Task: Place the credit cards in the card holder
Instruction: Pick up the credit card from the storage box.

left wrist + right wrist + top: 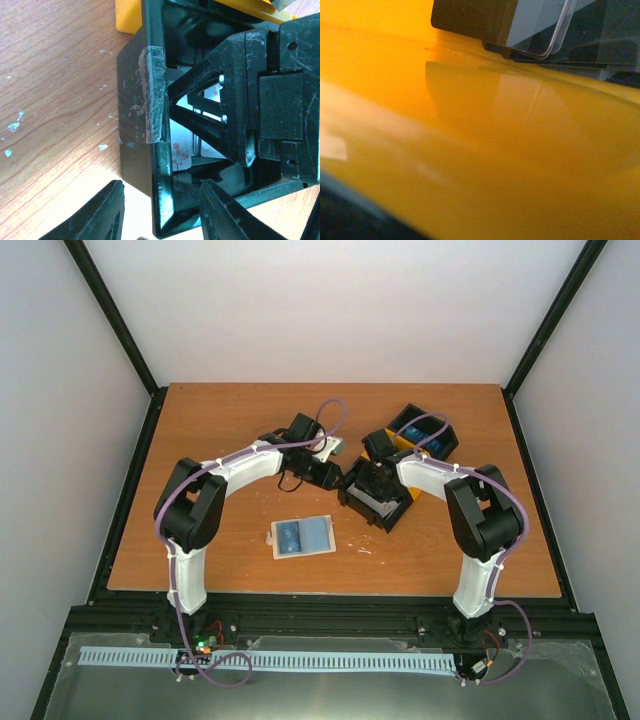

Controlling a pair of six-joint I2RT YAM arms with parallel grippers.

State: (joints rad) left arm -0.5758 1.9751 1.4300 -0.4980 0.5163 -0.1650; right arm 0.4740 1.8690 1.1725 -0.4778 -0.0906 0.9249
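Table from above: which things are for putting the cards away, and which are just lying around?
For the job:
- card holder
- blue card lying on it
- flowery white card inside the tray
- the black-and-yellow tray itself

Just lying about:
- tape stuck on its wall
- white flecks on the table

Black-and-yellow tray point(132, 90); white card point(185, 150) printed with pink blossoms; cream card holder point(275, 540); blue card point(303, 533); orange-brown wood-grain surface point(200, 440).
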